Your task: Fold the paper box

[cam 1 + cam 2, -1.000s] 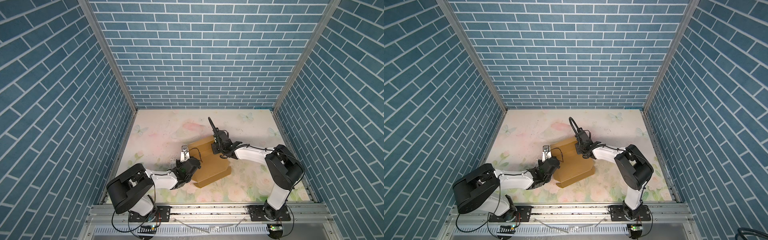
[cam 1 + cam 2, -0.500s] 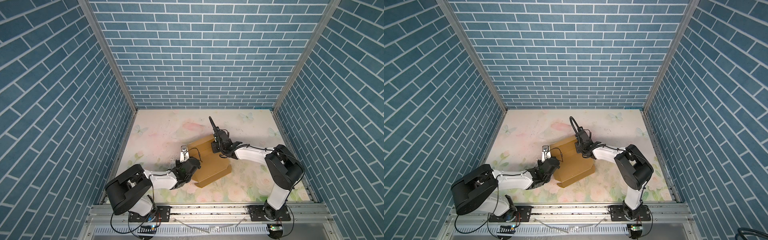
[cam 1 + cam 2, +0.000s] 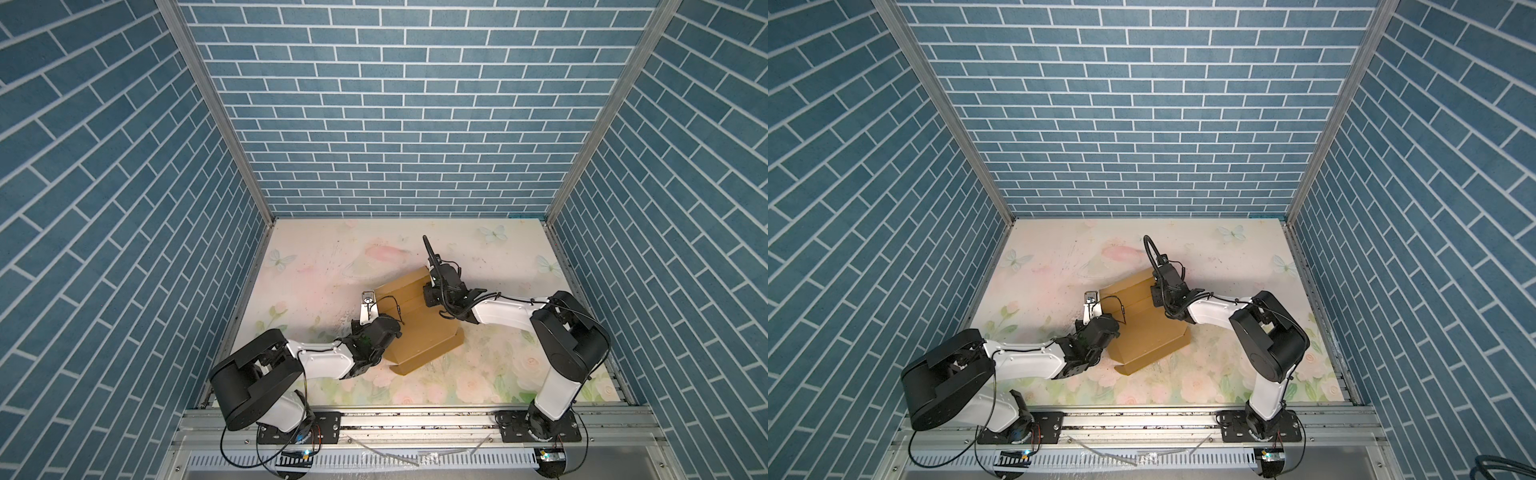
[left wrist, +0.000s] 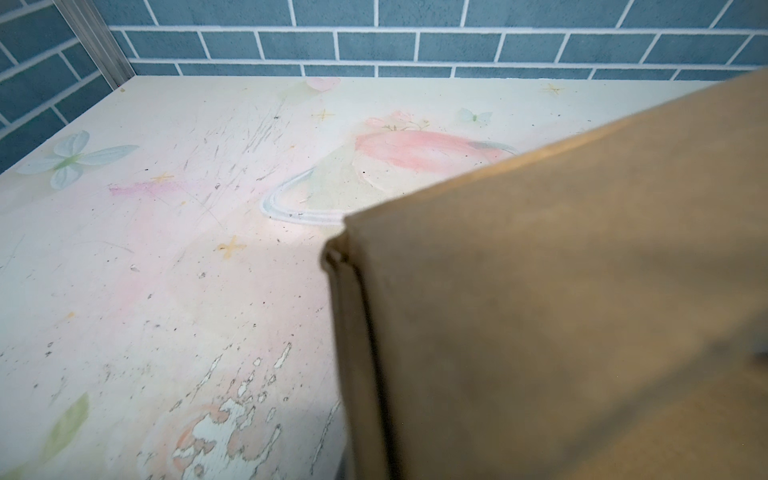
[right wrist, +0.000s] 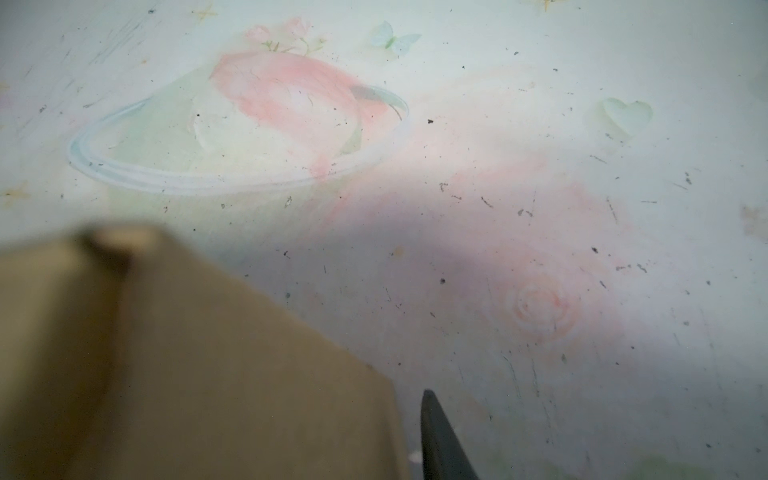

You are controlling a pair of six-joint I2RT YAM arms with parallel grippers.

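left gripper (image 3: pixel 392 330): nearest the viewer, at the near-left side of the paper box (image 3: pixel 419 324); jaws pressed together, though whether cardboard lies between them cannot be told.
paper box: brown cardboard, only partly folded, resting askew mid-table between the two grippers.
right gripper (image 3: pixel 429 286): at the box's far-right corner; one dark finger (image 5: pixel 440 440) shows just beside a cardboard edge; spread or closed cannot be told.
table (image 3: pixel 324 266): pastel floral print, scuffed.
back wall (image 3: pixel 395 124): blue brick pattern.
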